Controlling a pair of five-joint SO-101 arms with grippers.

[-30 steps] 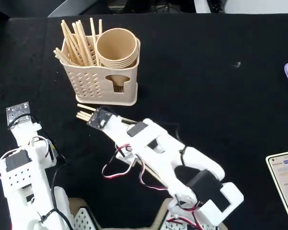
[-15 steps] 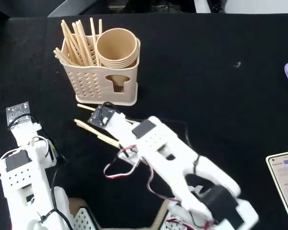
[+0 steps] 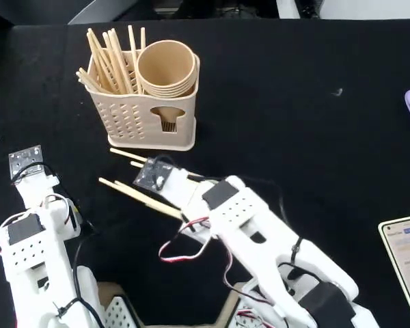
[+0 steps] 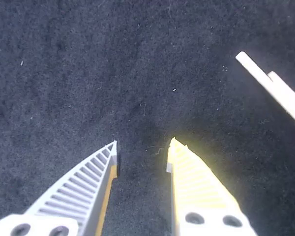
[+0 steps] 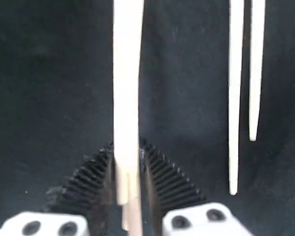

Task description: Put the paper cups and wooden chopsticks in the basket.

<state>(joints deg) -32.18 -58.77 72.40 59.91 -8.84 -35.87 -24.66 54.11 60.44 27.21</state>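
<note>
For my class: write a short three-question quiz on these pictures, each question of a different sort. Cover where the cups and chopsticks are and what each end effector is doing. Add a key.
1. True or false: the stacked paper cups sit inside the basket.
2. What does the right end effector hold? A) a paper cup B) wooden chopsticks C) nothing
3. Fill the gap: the left end effector hangs over bare table with its jaws ____.
Key: 1 true; 2 B; 3 open.
</note>
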